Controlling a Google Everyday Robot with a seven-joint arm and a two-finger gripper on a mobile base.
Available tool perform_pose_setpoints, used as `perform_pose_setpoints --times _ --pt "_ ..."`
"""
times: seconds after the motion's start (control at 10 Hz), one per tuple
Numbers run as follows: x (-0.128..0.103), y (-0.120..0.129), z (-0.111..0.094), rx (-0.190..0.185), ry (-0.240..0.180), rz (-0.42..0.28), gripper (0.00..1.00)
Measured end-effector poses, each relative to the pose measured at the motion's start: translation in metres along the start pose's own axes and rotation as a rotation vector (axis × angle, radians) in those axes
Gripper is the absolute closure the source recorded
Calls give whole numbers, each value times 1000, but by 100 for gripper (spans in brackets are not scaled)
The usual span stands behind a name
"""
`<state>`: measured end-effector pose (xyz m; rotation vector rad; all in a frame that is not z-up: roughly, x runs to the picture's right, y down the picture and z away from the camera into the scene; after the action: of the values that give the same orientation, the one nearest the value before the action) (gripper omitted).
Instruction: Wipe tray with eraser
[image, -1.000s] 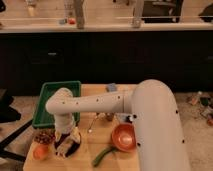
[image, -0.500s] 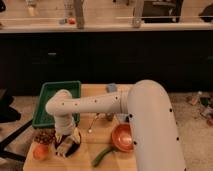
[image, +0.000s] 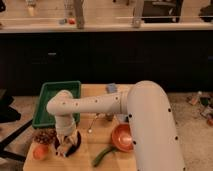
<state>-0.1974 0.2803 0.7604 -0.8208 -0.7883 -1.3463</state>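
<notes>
Over the dark bowl (image: 76, 146) at the table's (image: 98, 138) near left corner, the gripper (image: 64, 145) hangs low, probably reaching for the eraser it hides, with the tray (image: 54, 98) close behind at the far left corner; its opening cannot be told.

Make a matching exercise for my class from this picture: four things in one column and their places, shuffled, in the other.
Things
1 tray
2 orange bowl
3 blue block
4 gripper

Places
a down over the dark bowl, front left
b far edge of the table, near the middle
c far left
d front, right of the green vegetable

Pairs: 1-c, 2-d, 3-b, 4-a
</notes>
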Motion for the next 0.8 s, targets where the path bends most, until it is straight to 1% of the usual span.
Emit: perform_pose_setpoints --times 0.2,0.4,0.6,0.8 --pt "-2 0 0 -3 -4 -2 53" --pt "-3 0 -1 3 -10 -3 53" --pt "-2 4 -6 44 -23 15 53" --pt "-2 7 -11 82 -26 27 53"
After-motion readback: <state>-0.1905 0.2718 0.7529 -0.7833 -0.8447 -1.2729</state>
